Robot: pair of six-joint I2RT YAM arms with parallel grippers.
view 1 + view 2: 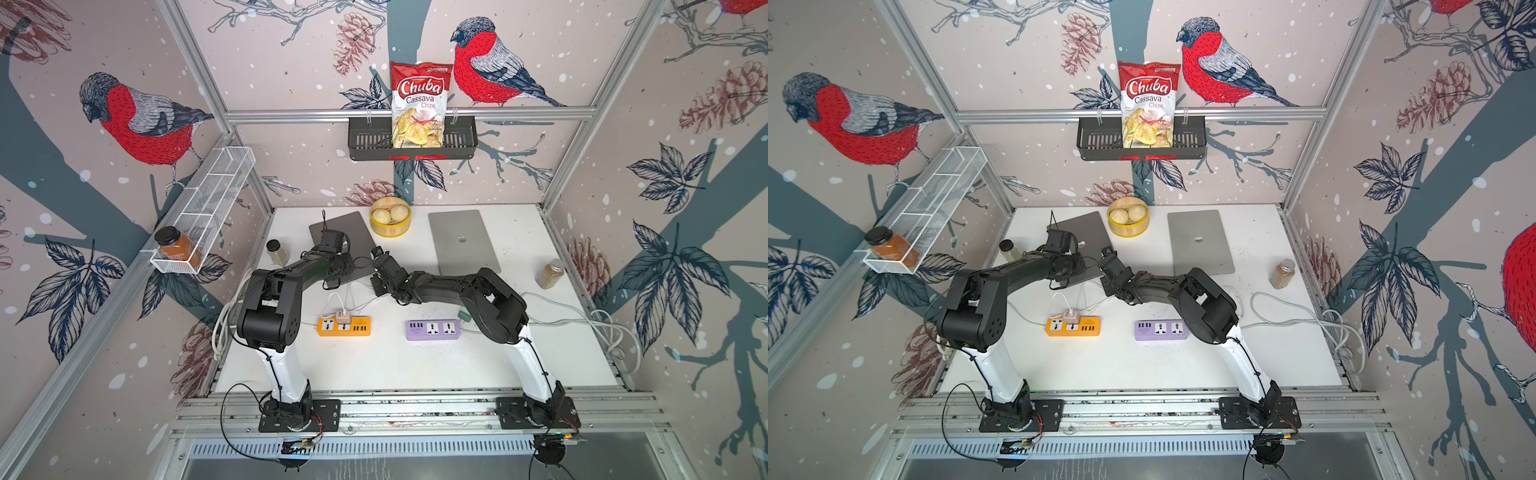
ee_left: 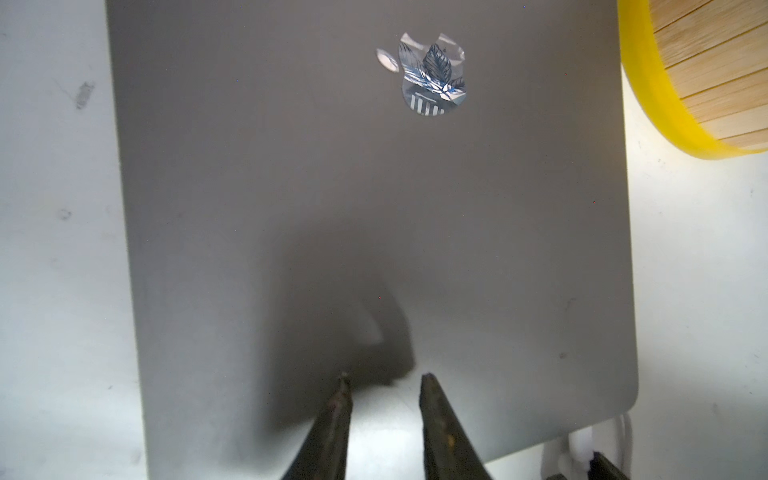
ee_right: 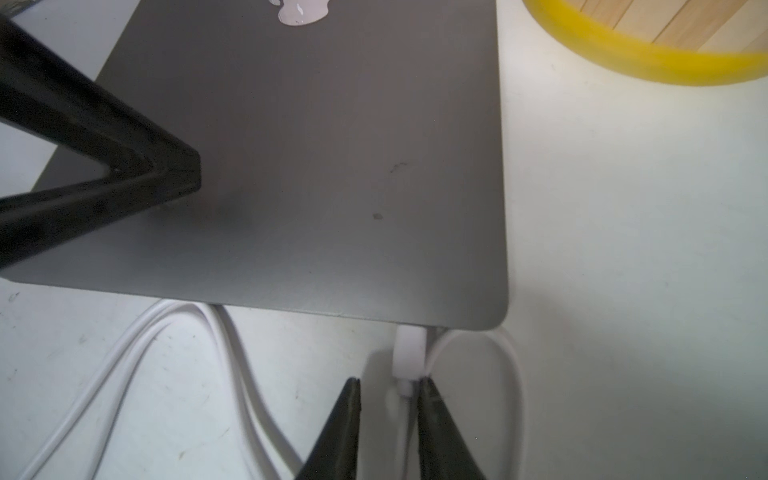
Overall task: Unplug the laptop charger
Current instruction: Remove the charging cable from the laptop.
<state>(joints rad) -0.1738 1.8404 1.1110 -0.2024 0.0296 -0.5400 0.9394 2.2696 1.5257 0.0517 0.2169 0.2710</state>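
— Looking at the right pincer [image 3: 388,380]: is it pinching the plug [image 3: 409,349]?
— Not quite. Its jaws stand slightly spread either side of the plug's tail; one finger [image 3: 440,428] touches it, the other leaves a gap.
— Where is the plug?
— Seated in the near edge of the dark laptop [image 3: 311,187], close to the corner on the steamer [image 3: 623,54] side. White cable [image 3: 232,365] loops from it across the tabletop [image 3: 623,291].
— And the other end?
— In a top view white cable leads to a pinkish adapter [image 1: 343,316] plugged into the orange strip [image 1: 344,326], between the two arms.
— And the left pincer [image 3: 193,166]?
— Partly open, tips apart over the laptop lid, well apart from the plug. Whether it touches the lid I cannot tell.
— Anything else near?
— A second, lighter laptop [image 1: 463,241] lies closed to the right, apart from the first; a purple strip [image 1: 432,330] sits beside the orange one.
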